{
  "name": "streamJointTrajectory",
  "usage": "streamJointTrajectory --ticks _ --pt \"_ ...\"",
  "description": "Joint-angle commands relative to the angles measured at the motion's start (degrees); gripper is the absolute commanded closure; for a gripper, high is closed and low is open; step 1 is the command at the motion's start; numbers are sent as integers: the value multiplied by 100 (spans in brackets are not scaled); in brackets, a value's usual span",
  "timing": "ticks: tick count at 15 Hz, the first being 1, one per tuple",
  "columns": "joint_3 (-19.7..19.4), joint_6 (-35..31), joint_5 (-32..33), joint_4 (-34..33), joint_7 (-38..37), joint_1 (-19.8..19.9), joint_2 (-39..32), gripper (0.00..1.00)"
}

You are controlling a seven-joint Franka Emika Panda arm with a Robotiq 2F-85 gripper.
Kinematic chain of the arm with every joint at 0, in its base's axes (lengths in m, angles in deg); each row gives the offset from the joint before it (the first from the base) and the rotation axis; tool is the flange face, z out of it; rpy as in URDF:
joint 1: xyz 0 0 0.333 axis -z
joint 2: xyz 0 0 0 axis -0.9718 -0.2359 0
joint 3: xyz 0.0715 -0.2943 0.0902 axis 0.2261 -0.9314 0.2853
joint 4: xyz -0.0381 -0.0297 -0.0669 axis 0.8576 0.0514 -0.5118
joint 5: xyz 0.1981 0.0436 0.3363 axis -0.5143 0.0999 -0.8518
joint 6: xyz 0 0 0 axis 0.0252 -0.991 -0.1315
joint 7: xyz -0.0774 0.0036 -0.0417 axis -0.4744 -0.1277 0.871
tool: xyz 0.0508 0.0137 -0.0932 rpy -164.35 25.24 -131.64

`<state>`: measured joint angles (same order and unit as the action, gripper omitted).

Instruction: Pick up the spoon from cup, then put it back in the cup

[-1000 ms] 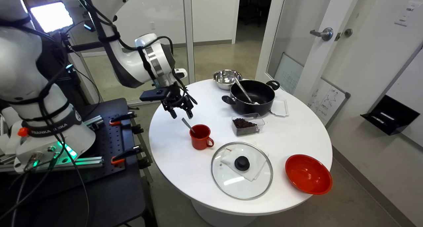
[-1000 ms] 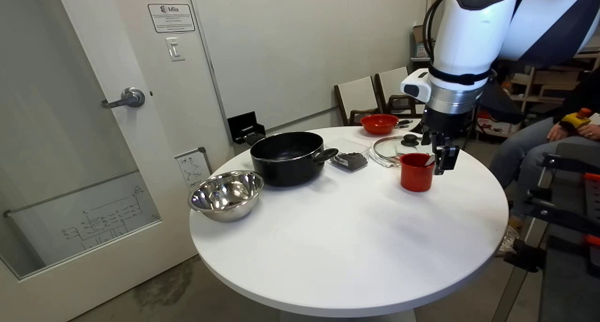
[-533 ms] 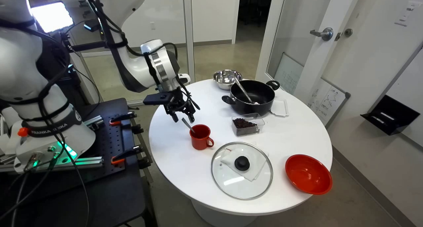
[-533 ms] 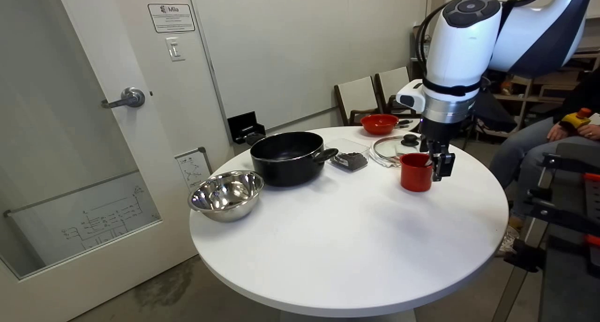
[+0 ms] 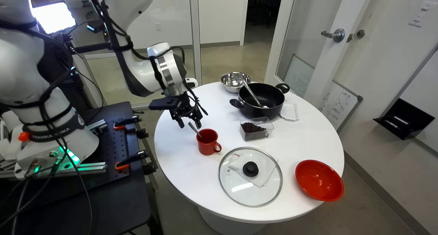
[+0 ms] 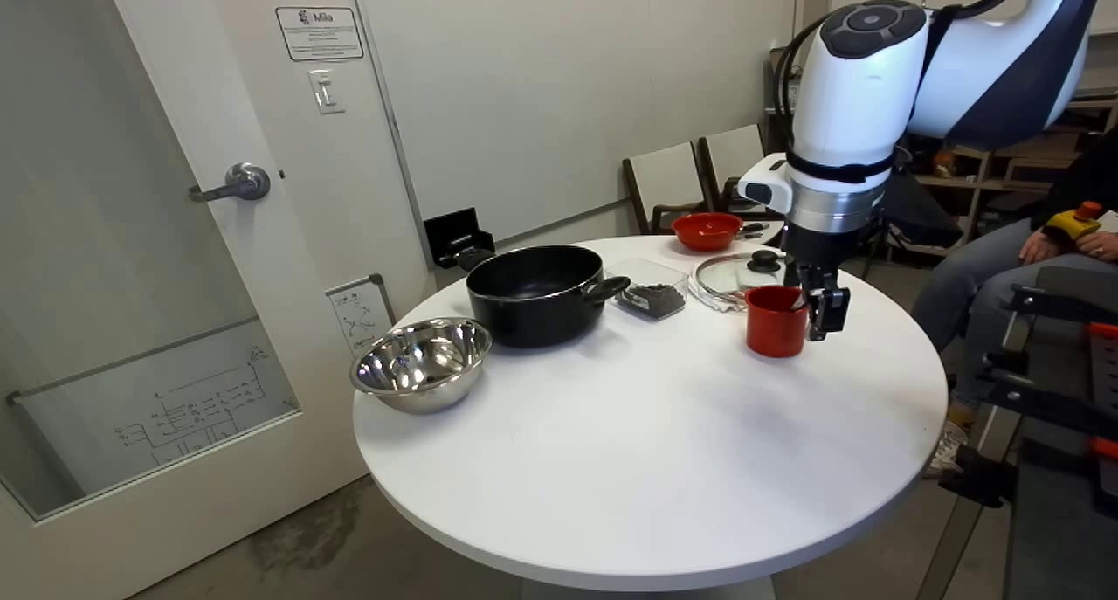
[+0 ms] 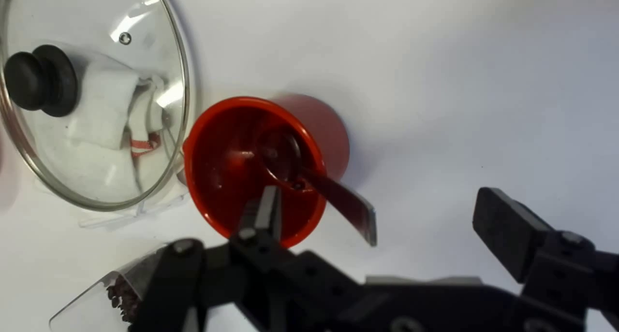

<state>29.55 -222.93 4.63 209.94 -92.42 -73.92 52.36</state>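
The mug [image 5: 206,147] looks glossy, the spoon [image 7: 341,199] smooth metal.

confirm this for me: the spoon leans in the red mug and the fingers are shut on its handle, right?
Not shut: the wrist view shows the fingers open and apart from the spoon. It does lean in the red mug.

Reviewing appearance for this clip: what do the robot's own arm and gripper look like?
The white, rounded robot arm has dark panels, black cables, black straps and a silver metal collar; "FRANKA" lettering marks its base. The black mechanical gripper has two blocky, angular fingers with silver screws.
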Motion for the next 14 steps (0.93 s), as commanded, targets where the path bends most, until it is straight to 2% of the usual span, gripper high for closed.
streamJointTrajectory --ticks 1,7,8,10,11,13,14 --pt "-12 -56 -226 -19 388 55 18 0" --pt "12 -51 -656 -1 849 97 39 2" --pt "15 -43 -723 1 922 97 48 13" --pt "17 -41 -848 1 1047 101 60 13" --pt "17 -43 -899 2 1104 104 65 23" --pt "19 -51 -986 0 1216 112 68 27" --pt "21 -47 -1028 -5 1261 112 68 37"
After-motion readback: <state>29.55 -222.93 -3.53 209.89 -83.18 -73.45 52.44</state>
